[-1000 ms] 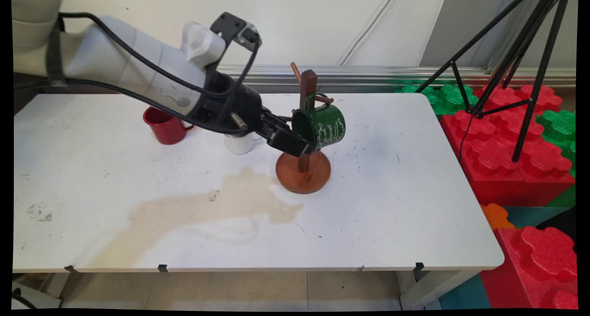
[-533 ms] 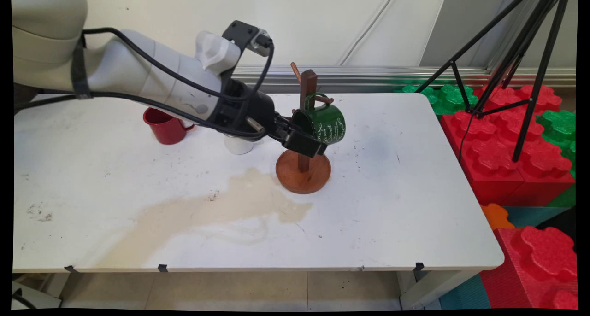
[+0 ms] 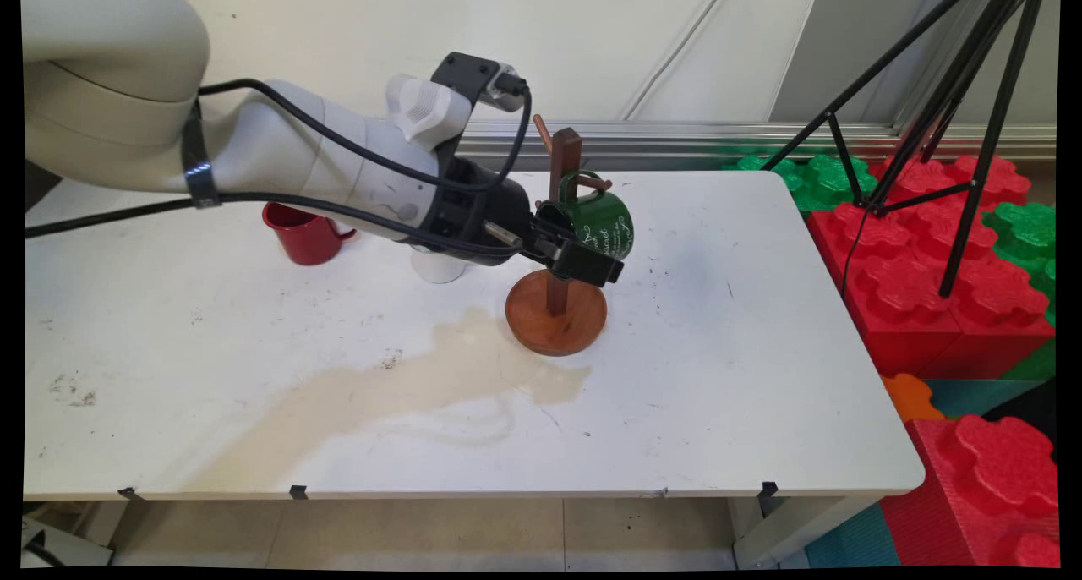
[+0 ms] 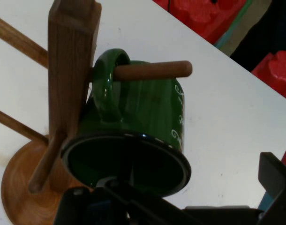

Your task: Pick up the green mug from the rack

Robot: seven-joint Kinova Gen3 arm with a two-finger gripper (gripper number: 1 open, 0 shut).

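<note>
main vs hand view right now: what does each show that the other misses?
Main only: red mug, white mug, table stain, tripod. Hand only: the green mug's handle threaded on a peg, seen close. Both: green mug, wooden mug stand, pincer at the mug's rim, foam blocks.

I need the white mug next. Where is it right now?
In the main view the white mug stands on the table, mostly hidden behind the arm, between the red mug and the wooden mug tree.
</note>
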